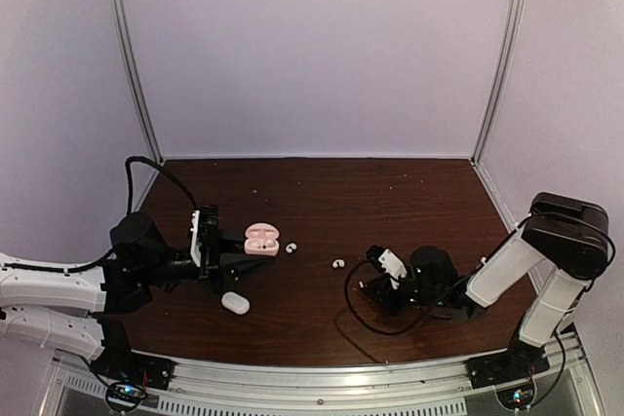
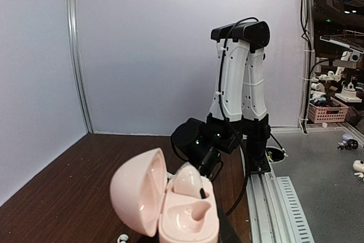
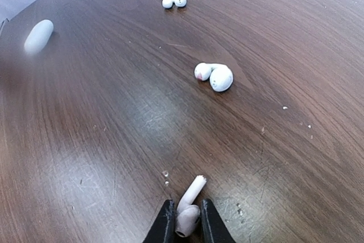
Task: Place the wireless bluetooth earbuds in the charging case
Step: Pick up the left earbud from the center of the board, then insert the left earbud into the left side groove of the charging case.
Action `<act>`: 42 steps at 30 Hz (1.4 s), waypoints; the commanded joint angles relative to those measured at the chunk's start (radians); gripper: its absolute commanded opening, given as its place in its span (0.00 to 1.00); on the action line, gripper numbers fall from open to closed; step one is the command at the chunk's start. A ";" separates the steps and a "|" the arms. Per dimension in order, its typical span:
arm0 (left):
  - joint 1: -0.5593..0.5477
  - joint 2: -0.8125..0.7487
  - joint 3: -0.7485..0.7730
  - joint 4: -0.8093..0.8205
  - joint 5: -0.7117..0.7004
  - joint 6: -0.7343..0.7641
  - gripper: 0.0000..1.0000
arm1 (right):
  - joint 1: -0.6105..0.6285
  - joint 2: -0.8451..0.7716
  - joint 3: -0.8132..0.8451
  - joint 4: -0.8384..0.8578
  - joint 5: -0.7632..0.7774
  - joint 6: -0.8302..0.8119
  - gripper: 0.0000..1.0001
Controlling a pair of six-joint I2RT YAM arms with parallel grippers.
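Right jaws nearly closed, pinching stemmed white earbud (image 3: 189,211) by head end, stem projecting forward between tips. Nearer earbud (image 3: 215,76) and farther earbud (image 3: 174,0) lie on surface (image 3: 114,140) ahead, well apart from jaws. Left jaws narrow, gripping open pink charging case (image 2: 187,220). White oval case (image 3: 38,35) lies apart.

Pink charging case (image 2: 170,206): open, lid swung up on its left side, two moulded wells facing the left wrist camera. It is held at the left gripper (image 1: 249,248), left of centre.
Stemmed earbud (image 3: 187,209): white, pinched between the right gripper (image 3: 185,215) fingers, stem pointing away. Cannot tell if it touches the table (image 3: 114,112).
Second earbud (image 3: 214,76): white with a pinkish tip, lying loose on the table.
Third earbud (image 3: 174,1): white, loose, just beside the case.
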 commanded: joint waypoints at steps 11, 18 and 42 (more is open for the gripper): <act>0.005 0.043 -0.018 -0.016 -0.005 0.164 0.00 | 0.005 -0.311 0.251 -0.633 -0.158 0.132 0.14; 0.001 0.033 -0.021 -0.102 -0.011 0.299 0.00 | 0.009 -0.458 0.455 -0.984 -0.206 0.113 0.14; -0.047 0.124 0.025 -0.149 0.006 0.383 0.00 | 0.221 -0.285 1.063 -1.591 -0.454 0.070 0.14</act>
